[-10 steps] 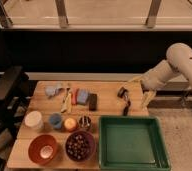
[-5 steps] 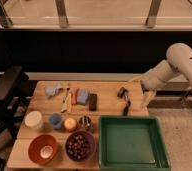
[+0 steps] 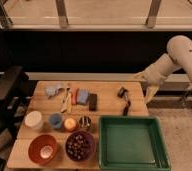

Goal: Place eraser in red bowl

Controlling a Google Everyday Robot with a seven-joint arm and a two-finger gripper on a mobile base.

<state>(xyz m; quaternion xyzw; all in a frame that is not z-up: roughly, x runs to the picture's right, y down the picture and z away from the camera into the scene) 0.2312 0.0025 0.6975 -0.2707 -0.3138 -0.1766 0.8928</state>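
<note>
- Spreading across the middle of the room, the wooden table (image 3: 109,89) carries everything, with a dark wall and a bright ledge behind it.
- Filling the table's front right corner is the green tray (image 3: 131,142), its floor bare.
- Off to the right, the pale robot arm (image 3: 181,55) bends down toward the table's far right edge.
- A black chair (image 3: 6,90) stands at the left side.
- The purple bowl (image 3: 67,145) of dark beads sits at the front, just left of the tray.
- The red bowl (image 3: 36,145) sits just beside it at the front left, a pale glint at its centre, nothing dark inside.
- The gripper (image 3: 150,94) hangs pointing downward just past the table's right edge, well apart from the eraser and holding nothing I can make out; it is open.
- A white cup (image 3: 33,120), a blue cup (image 3: 55,120), an orange cup (image 3: 70,123) and a small dark tin (image 3: 84,122) line up behind the bowls.
- A black handled tool (image 3: 124,100) lies between the centre and the gripper.
- A blue-grey block (image 3: 82,96) lies in the back row.
- The eraser (image 3: 93,101) lies flat on the table just right of that block, well apart from the red bowl.
</note>
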